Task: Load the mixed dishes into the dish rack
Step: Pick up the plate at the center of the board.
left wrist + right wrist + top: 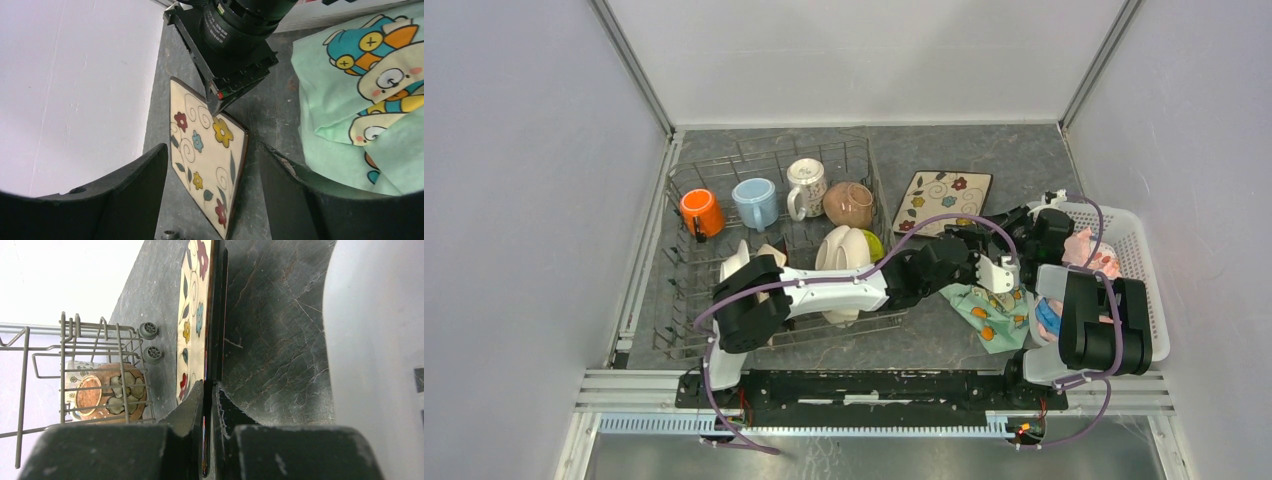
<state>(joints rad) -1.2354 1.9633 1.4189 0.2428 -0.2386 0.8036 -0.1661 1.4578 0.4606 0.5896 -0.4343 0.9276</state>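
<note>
Right gripper (209,390): clenched on floral plate (192,320) edge | left gripper (212,146): spread wide, plate lying ahead between its fingers, seemingly untouched by them.

— What kind of place was it?
— A robotics lab cell. White panels (524,250) in aluminium framing (636,72) walled a dark bench (1014,160); a mounting rail (874,388) at six o'clock carried the left arm (824,290) and right arm (1104,320).
</note>
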